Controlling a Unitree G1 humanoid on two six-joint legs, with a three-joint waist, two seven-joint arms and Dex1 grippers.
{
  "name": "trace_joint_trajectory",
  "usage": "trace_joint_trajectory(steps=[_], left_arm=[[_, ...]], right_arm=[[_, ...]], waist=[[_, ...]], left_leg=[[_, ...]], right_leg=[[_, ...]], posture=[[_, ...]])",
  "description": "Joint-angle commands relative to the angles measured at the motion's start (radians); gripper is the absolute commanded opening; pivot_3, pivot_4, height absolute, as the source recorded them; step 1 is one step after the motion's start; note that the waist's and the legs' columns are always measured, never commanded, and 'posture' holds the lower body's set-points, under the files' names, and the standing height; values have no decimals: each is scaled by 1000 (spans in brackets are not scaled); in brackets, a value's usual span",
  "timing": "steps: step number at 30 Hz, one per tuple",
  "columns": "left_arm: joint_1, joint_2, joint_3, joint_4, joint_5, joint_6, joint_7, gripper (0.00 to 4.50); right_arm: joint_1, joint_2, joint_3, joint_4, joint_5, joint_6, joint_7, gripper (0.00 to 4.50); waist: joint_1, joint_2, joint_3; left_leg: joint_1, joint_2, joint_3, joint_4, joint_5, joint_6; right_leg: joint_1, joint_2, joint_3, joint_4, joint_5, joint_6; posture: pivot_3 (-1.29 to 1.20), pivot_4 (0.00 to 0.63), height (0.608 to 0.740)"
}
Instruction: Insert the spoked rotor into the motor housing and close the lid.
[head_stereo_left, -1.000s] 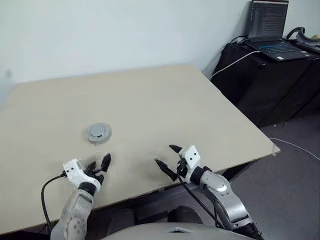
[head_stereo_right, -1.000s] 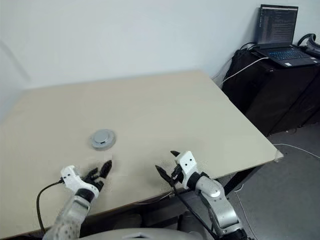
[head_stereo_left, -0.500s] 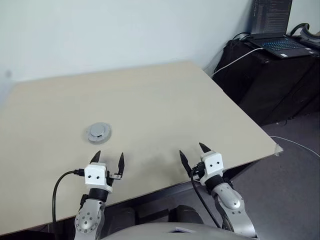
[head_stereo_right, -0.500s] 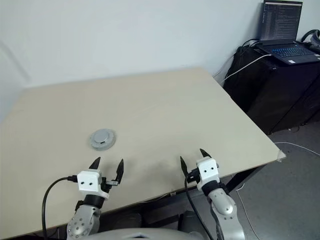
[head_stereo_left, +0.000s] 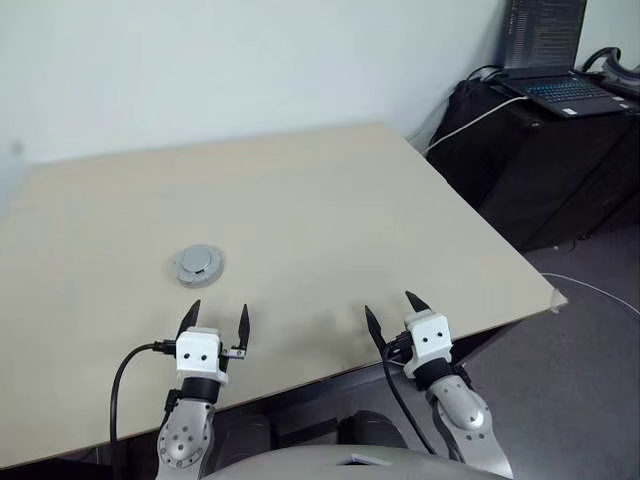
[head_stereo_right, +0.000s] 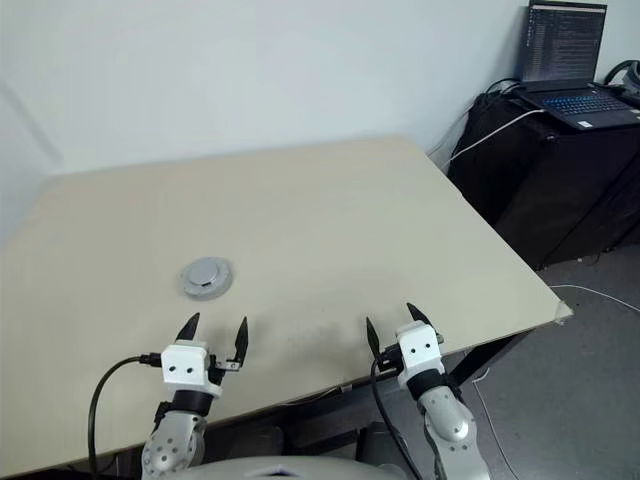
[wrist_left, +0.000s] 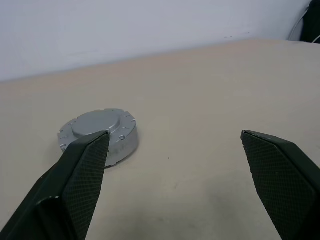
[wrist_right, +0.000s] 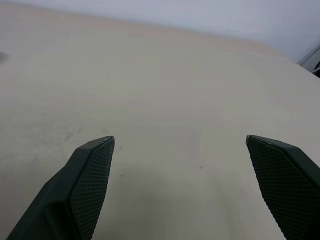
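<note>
The lid (head_stereo_left: 197, 264) lies on the beige table (head_stereo_left: 330, 210), left of centre, its plain grey face with the raised hub upward. In the left wrist view the lid (wrist_left: 100, 131) tops a thick grey round puck. The spoked rotor is hidden. My left gripper (head_stereo_left: 219, 306) hovers at the table's near edge, just short of the lid, open and empty, pointing forward. My right gripper (head_stereo_left: 389, 303) is level with it further right, also open and empty over bare table (wrist_right: 175, 100).
The table's right edge (head_stereo_left: 480, 230) drops off toward a black-draped stand (head_stereo_left: 540, 150) carrying an open laptop (head_stereo_left: 545, 50) and a white cable (head_stereo_left: 460, 125). A pale wall (head_stereo_left: 250, 60) runs behind the table.
Both grippers have swung from tilted poses to pointing straight ahead, side by side. The left one rolled upright and rose a little; the right one shifted to the right. The lid stayed put.
</note>
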Motion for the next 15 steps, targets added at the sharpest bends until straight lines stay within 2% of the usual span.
trace_joint_trajectory(steps=[1, 15], left_arm=[[-15, 0, -11, -1, 6, -28, 5, 4446], [-20, -2, -27, -2, 9, -23, 13, 4446]], right_arm=[[-6, 5, -5, -60, 5, 7, -10, 4500], [-22, 4, 3, -152, 0, 102, -11, 4500]], waist=[[0, 0, 0], [0, 0, 0]], left_leg=[[0, 0, 0, 0, 0, 0], [0, 0, 0, 0, 0, 0]], right_leg=[[0, 0, 0, 0, 0, 0], [0, 0, 0, 0, 0, 0]], posture=[[0, 0, 740], [0, 0, 740]])
